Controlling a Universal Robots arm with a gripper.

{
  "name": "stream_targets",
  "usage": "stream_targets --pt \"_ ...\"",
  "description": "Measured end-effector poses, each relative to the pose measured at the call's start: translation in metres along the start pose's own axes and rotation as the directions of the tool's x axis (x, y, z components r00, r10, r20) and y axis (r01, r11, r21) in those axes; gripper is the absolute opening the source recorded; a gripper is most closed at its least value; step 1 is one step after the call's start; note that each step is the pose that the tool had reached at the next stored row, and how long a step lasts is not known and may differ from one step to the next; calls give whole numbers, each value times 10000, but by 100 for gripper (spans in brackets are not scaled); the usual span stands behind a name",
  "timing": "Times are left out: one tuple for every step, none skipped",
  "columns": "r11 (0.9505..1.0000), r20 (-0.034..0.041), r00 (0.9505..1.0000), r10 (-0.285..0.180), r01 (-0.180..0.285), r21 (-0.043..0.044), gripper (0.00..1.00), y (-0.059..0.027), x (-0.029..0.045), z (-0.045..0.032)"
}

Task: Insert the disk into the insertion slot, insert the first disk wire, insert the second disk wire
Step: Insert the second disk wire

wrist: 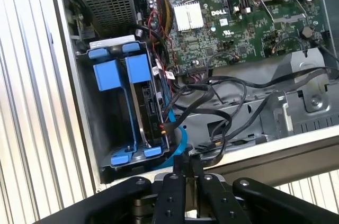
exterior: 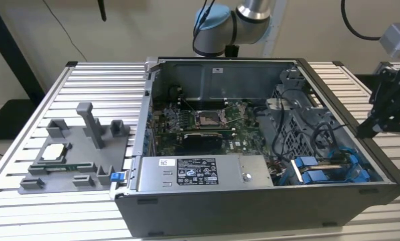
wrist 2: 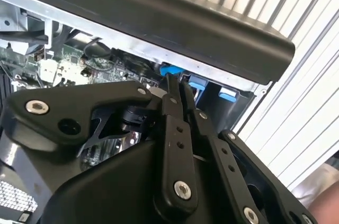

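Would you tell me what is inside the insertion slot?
Two blue carriers stand side by side in the insertion slot; the disk shows edge-on in one. Its label and the slot's floor are covered.

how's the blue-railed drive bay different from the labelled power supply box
The drive bay has bright blue plastic rails; the power supply box is plain grey with a label on top. The drive bay is open-topped, with cables beside it; the power supply box is closed. The drive bay lies to the exterior view's right of the power supply box. Both are grey metal inside the open computer case.
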State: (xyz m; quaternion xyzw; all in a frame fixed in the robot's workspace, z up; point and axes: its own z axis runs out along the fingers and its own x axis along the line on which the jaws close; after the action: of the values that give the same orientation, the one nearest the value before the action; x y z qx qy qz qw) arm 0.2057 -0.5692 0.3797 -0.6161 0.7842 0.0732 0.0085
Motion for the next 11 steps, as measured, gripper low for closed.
stream_targets --pt "10000 4 10000 -2 2 15 0 18 0 -16" --pt "10000 11 10000 -6 6 36 0 40 1 -26" --pt "10000 15 10000 -9 9 62 0 65 3 -31" --pt "10000 23 10000 -14 13 95 0 91 6 -32" --pt "9999 31 10000 -19 18 127 0 120 9 -31" --pt "9999 39 10000 -23 22 163 0 151 12 -29" --pt "9998 47 10000 -26 25 196 0 182 14 -28" --pt "9997 55 10000 -31 30 231 0 215 15 -26" --pt "9997 61 10000 -35 33 257 0 241 15 -25" --pt "9996 67 10000 -39 37 287 0 271 15 -23" --pt "9995 75 10000 -44 42 319 0 300 16 -21"
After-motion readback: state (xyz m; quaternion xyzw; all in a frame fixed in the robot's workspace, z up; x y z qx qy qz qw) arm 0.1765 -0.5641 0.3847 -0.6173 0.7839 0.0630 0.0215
